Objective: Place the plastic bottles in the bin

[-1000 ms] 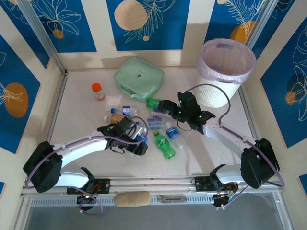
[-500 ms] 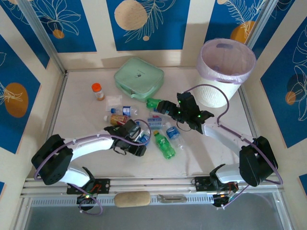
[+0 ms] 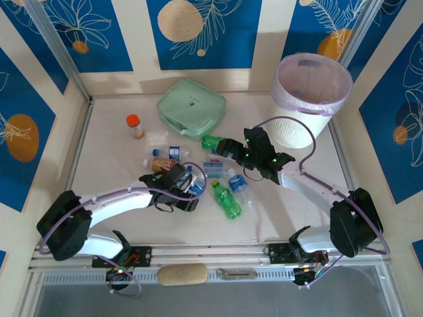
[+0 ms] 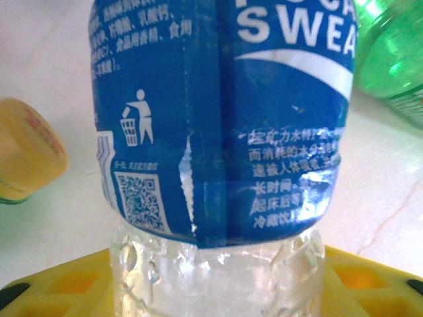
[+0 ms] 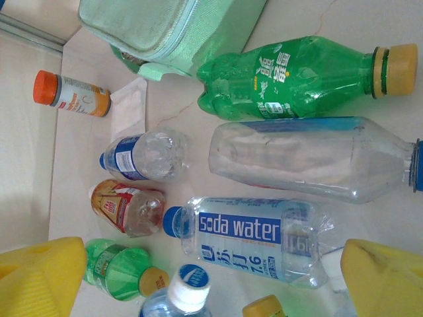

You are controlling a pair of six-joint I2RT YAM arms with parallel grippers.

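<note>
Several plastic bottles lie in a loose pile mid-table. My left gripper (image 3: 190, 187) is shut on a clear bottle with a blue label (image 4: 218, 132), whose ribbed base sits between the yellow fingers (image 4: 59, 290). My right gripper (image 3: 229, 146) hangs open above the pile, and in its wrist view the blue-capped soda water bottle (image 5: 251, 238) lies between the open gripper (image 5: 211, 271). Beyond it lie a large clear bottle (image 5: 310, 158) and a green bottle (image 5: 291, 76). Another green bottle (image 3: 226, 199) lies near the front. The white bin (image 3: 310, 99) with its lilac bag stands at the far right.
A mint-green zip pouch (image 3: 192, 105) lies at the back centre, and an orange-capped pill bottle (image 3: 135, 125) to its left. A red-and-gold labelled bottle (image 5: 125, 208) lies in the pile. Low walls close the table's left, back and right sides.
My left gripper has closed on the blue-labelled bottle and shifted slightly towards the pile. The right arm has hardly moved and stays open.
</note>
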